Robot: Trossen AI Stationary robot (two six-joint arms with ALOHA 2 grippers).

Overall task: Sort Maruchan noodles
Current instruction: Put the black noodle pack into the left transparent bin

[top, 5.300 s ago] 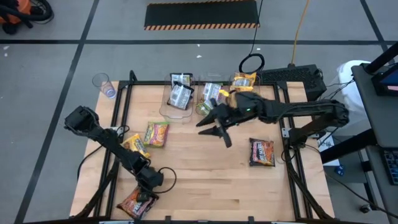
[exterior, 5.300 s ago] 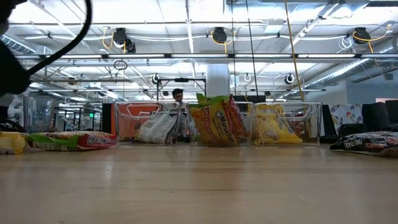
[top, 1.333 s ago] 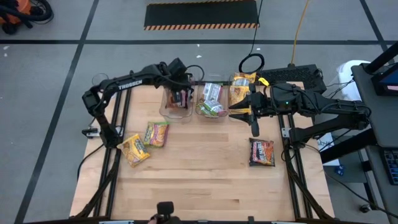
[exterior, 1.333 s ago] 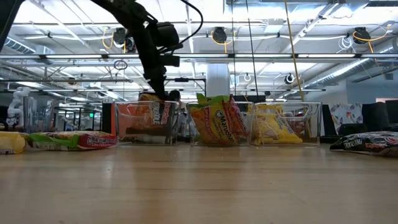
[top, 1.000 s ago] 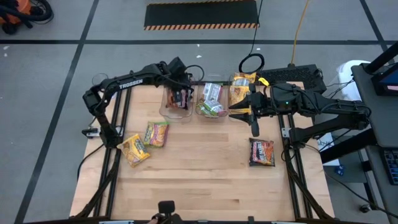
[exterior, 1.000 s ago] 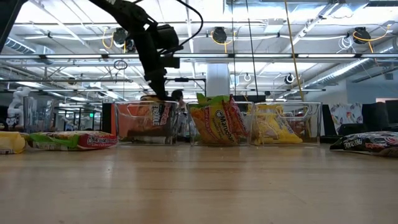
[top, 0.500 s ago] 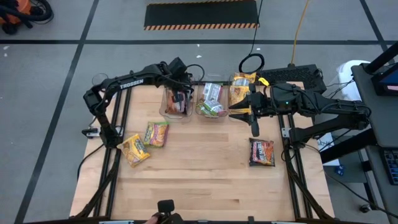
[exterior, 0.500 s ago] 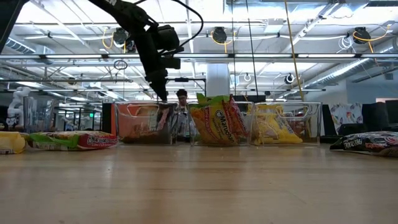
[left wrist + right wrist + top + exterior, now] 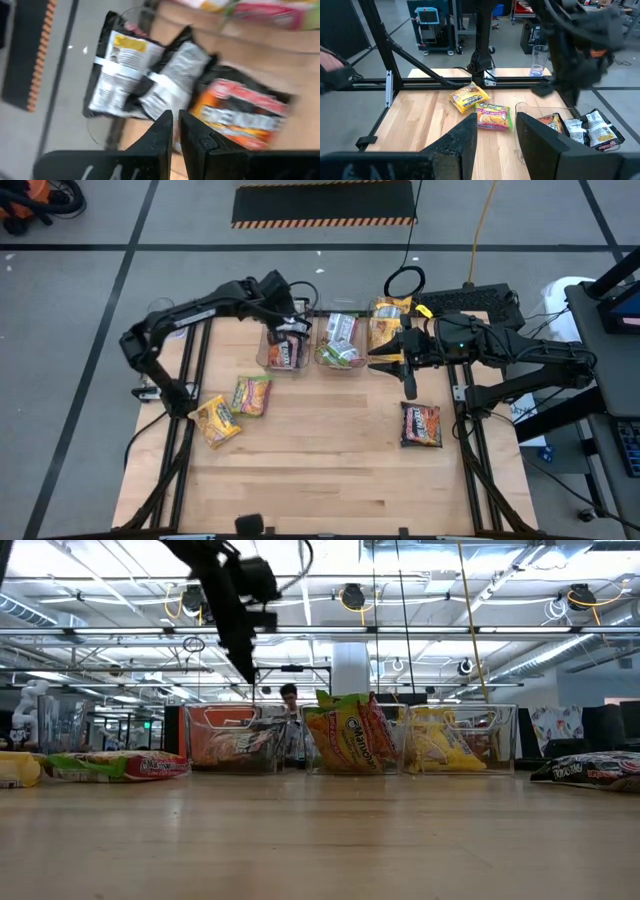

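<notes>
One packet dropped; left hand risen.

In your low view, the pale yellow crinkly packet on the wooden tabletop is cut off by the frame's edge, as is the dark brown packet opposite. The left wrist view is smeared: the print on the orange-and-black packet cannot be read.
</notes>
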